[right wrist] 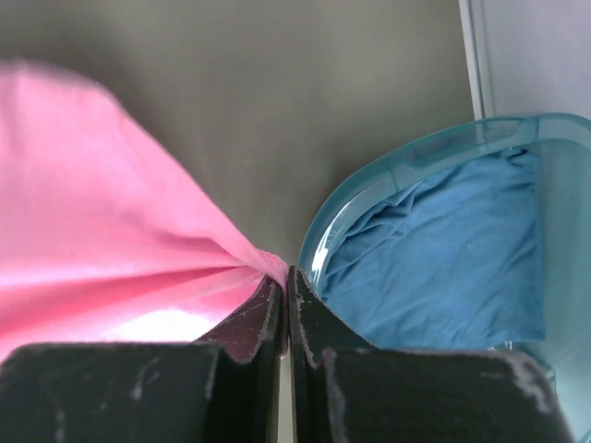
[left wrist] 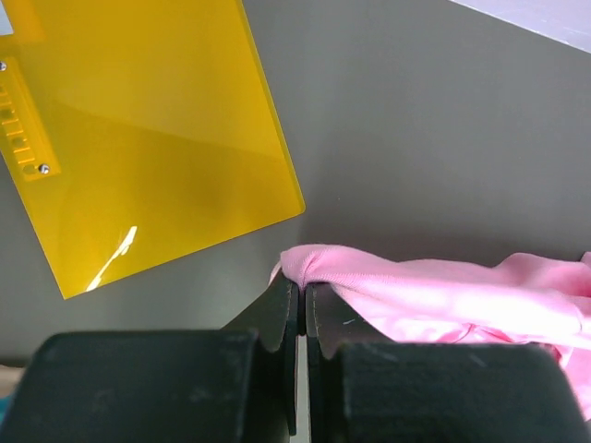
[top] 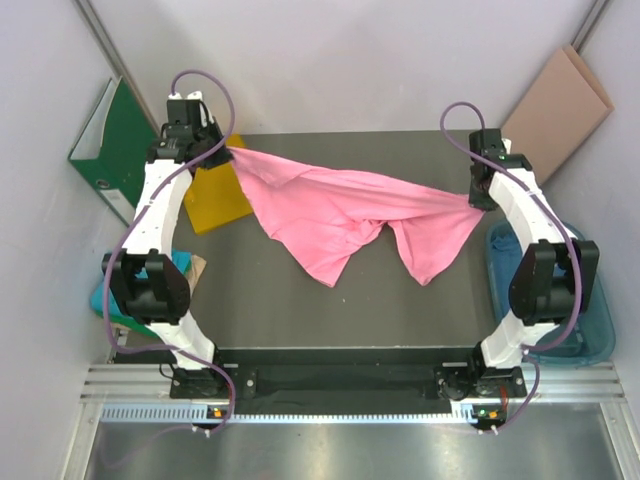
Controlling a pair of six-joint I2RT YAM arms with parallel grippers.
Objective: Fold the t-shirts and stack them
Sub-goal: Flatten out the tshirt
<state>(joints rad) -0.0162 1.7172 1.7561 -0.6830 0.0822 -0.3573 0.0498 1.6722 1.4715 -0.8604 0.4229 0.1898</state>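
Over the dark tabletop point(top: 300, 310) the pink shirt point(top: 330, 215) is held stretched, pinched by left claw point(left wrist: 301, 293) and right claw point(right wrist: 284, 284). Spreading is judged underway; a flat lay-down is called for.

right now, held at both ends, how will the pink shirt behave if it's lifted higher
Probably floppy: the bright pink soft cloth t-shirt sags and bunches between the left tool and right tool. Likely light, since small pinches hold its ends. It might slip, as each tool grips only an edge.
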